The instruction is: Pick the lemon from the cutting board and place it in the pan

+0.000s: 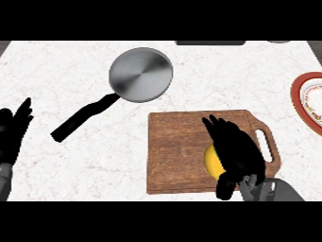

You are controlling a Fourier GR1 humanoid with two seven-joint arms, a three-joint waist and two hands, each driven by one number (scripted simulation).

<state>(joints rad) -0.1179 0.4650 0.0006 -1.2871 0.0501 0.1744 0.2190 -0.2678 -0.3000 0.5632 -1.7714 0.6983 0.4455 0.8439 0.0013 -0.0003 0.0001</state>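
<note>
A yellow lemon [211, 160] lies on the brown wooden cutting board [181, 151] at the lower right, mostly hidden by my right hand [234, 153]. That hand hangs over the lemon with its fingers straight and pointing away from me; only the lemon's left edge shows. The grey pan [141, 74] with a black handle [83, 118] sits on the counter up and to the left of the board, empty. My left hand [6, 137] rests open at the left edge, fingers up.
A red-rimmed patterned plate [315, 101] lies at the right edge with something dark on it. A dark object [210, 43] sits at the counter's far edge. The board has a handle slot [266, 144] on its right side.
</note>
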